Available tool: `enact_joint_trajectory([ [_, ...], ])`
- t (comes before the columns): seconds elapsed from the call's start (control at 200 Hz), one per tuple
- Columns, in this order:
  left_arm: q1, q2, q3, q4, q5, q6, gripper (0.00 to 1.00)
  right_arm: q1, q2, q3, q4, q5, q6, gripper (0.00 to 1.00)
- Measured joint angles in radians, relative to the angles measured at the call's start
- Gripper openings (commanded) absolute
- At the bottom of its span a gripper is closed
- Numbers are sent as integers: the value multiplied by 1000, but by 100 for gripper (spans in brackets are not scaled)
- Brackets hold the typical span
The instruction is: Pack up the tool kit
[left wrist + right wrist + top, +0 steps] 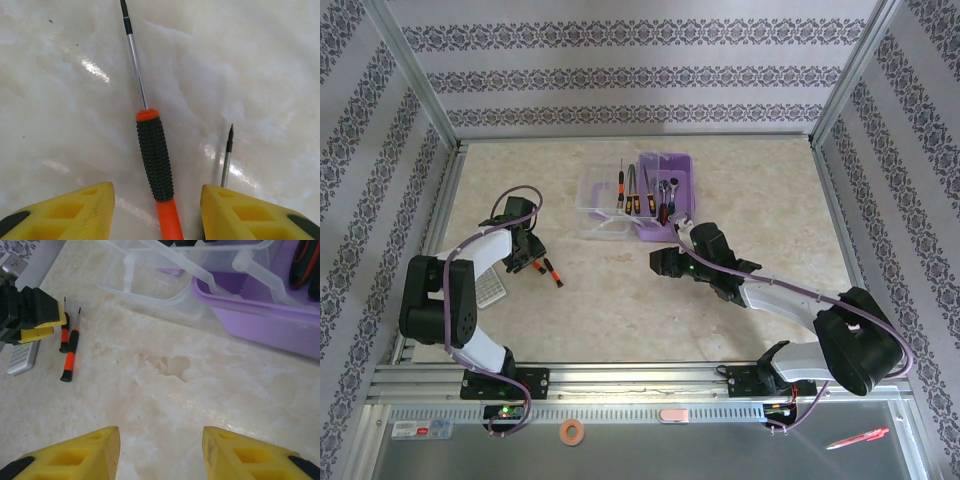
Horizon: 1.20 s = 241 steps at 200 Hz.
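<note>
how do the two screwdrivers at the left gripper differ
The middle screwdriver lies between the fingers of the left gripper; the side screwdriver lies outside them. The middle one's black ribbed grip shows; the side one's handle is hidden by a finger. Both lie flat, tips pointing alike.

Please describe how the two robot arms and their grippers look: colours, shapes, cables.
Both arms have black joints and white links: the left arm, the right arm. A lilac cable loops along each. The left gripper and the right gripper have chunky yellow fingers with hollow pockets and black backs.
</note>
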Motion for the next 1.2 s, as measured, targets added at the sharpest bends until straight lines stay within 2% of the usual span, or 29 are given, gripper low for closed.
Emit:
enact_joint_trajectory([
  [0.09,1,5,-16,23,0,0,40,0,2,0,0,0,-1,47],
  [0.23,2,6,-33,34,-2,0,37,-2,-4,0,-8,3,-1,48],
  [0.375,6,6,-34,41,-4,4,22,-9,-25,0,-11,4,-1,47],
  [0.774,28,-3,-62,80,11,26,27,-35,-29,0,-30,11,-1,46],
  [0.934,37,-3,-72,91,14,32,16,-37,-35,0,-30,10,0,46],
  [1.204,41,-24,-77,91,35,54,16,-48,-48,0,-30,11,0,46],
])
